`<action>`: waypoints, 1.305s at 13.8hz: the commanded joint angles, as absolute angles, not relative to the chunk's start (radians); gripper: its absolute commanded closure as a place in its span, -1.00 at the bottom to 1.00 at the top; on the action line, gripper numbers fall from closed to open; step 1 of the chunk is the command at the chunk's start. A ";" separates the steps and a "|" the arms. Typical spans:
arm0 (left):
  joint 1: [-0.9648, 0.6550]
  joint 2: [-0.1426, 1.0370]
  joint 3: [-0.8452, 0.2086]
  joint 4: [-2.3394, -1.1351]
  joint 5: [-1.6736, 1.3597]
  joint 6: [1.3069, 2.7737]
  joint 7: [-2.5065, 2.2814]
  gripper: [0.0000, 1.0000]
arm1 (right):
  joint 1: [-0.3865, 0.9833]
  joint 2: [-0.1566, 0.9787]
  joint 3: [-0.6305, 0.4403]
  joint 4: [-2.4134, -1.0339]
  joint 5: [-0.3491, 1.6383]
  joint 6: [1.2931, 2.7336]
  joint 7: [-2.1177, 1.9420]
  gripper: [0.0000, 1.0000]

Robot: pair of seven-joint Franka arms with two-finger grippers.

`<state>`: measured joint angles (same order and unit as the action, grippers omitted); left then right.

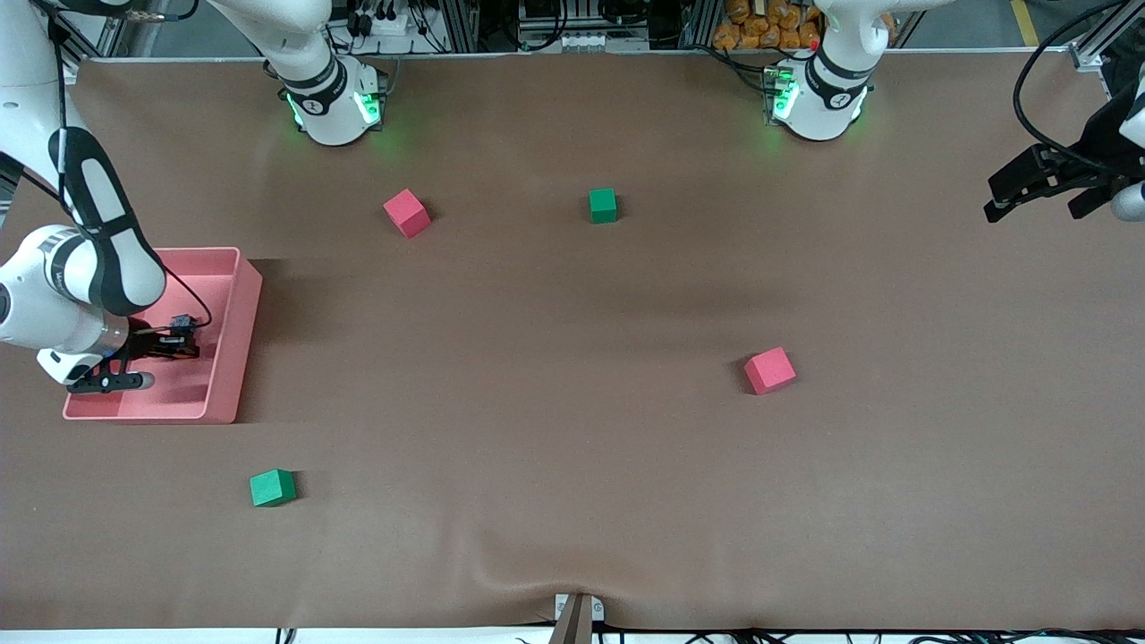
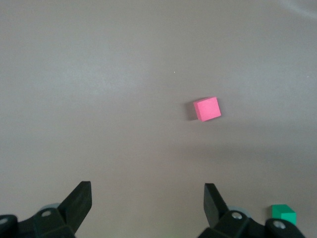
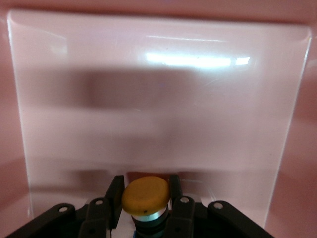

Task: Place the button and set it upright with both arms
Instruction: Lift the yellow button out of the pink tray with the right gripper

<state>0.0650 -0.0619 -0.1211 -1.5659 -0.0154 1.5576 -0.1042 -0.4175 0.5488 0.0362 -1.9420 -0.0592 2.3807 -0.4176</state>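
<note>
Orange-capped button (image 3: pixel 145 194) sits pinched between the fingers of the right gripper (image 3: pixel 146 198), held over the pink tray (image 1: pixel 234 344) at the right arm's end of the table (image 1: pixel 572 429). Left gripper (image 2: pixel 147 207) waits with fingers spread wide above bare table, with a red cube (image 2: pixel 207 109) and a green cube (image 2: pixel 283 215) in its view.

A robotics lab is showing here: two white arms (image 1: pixel 326 85) are standing bolted along a brown-covered counter (image 1: pixel 572 501), with aluminium framing (image 1: pixel 465 22), cabling and power strips (image 1: pixel 385 20) crowding its top edge.
</note>
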 commanded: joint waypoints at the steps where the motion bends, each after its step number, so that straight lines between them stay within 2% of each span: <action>1: 0.067 -0.040 -0.129 -1.540 -0.009 1.574 -0.103 -1.00 | -0.445 0.545 0.057 -1.908 -0.046 2.355 -0.463 1.00; 4: 0.068 -0.025 -0.129 -1.509 -0.006 1.572 -0.103 -1.00 | -0.442 0.538 0.057 -1.830 -0.046 2.249 -0.462 1.00; 7: 0.067 -0.023 -0.129 -1.502 -0.008 1.572 -0.103 -1.00 | -0.423 0.532 0.064 -1.671 -0.043 2.027 -0.454 1.00; 12: 0.072 -0.038 -0.129 -1.502 -0.006 1.568 -0.101 -1.00 | -0.281 0.529 0.066 -1.413 -0.014 1.709 -0.292 1.00; 14: 0.072 -0.040 -0.130 -1.502 -0.006 1.559 -0.106 -1.00 | -0.168 0.529 0.077 -1.362 -0.012 1.654 -0.107 1.00; 18: 0.072 -0.044 -0.133 -1.502 -0.006 1.557 -0.104 -1.00 | 0.004 0.554 0.129 -1.309 0.101 1.689 0.260 1.00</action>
